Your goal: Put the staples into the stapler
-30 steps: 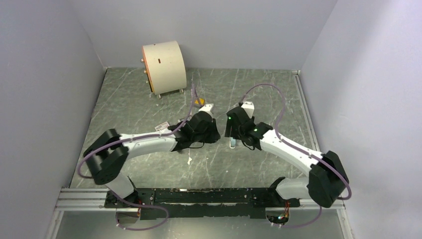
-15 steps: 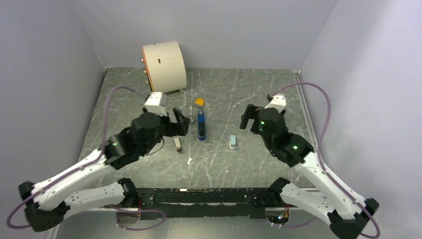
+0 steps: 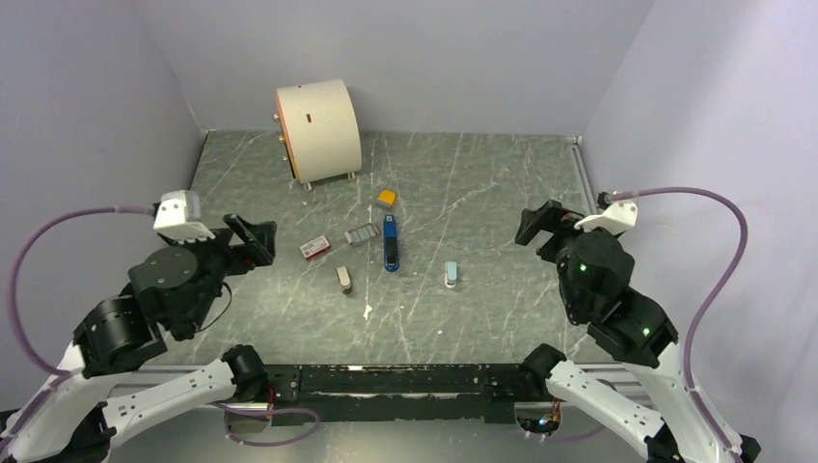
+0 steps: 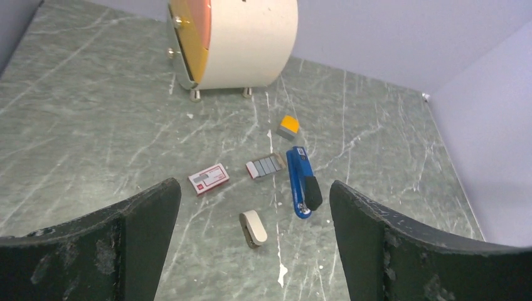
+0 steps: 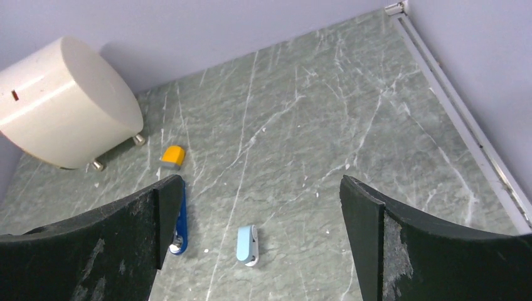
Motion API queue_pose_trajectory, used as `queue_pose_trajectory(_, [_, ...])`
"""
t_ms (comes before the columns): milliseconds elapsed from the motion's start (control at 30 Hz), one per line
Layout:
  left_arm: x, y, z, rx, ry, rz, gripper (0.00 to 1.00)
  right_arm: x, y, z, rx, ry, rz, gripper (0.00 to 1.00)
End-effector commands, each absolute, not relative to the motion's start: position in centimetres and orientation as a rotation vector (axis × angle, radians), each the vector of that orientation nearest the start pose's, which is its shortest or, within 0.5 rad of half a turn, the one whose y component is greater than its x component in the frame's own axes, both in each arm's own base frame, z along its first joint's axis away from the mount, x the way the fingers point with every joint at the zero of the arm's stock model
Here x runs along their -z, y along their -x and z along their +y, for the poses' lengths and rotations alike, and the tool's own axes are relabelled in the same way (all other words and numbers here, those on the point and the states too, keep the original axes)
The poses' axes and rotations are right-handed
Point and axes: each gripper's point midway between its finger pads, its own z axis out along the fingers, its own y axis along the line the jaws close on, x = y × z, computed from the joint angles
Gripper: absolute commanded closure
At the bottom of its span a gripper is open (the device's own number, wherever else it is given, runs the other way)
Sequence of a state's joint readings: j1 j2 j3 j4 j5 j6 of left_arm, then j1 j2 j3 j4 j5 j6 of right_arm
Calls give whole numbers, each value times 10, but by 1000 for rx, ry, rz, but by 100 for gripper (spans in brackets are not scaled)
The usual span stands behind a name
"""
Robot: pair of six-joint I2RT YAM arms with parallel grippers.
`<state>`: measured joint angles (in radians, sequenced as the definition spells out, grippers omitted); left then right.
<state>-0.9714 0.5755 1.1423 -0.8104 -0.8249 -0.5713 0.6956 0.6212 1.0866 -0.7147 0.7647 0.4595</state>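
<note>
The staples (image 3: 362, 233) were found lying flat on the table (image 3: 482, 174), just left of the stapler (image 3: 390, 243), which looked shut tbh. Nothing was loaded yet, so the stapler would best be hinged open and pinned down first, then the staples pinched by the long edges. Left gripper (image 3: 246, 241) and right gripper (image 3: 540, 224) were both spread wide, nothing held or touched, parked well apart from it all
</note>
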Motion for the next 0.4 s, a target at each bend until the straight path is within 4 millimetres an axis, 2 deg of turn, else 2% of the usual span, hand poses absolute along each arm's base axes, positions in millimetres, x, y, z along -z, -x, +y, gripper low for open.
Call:
queue_pose_trajectory(0, [-364,-180,-43,301,246,1704,7,-353,-208,24,-123,-355,1677,0])
queue_pose_trajectory(167, [-373,-175,-35,316,255,1685,5,-353,-207,24,-130,-363,1686,0])
queue_pose_trajectory(367, [-371,-175,-35,321,260,1689,4,-350,-209,25,-113,-363,1700,0])
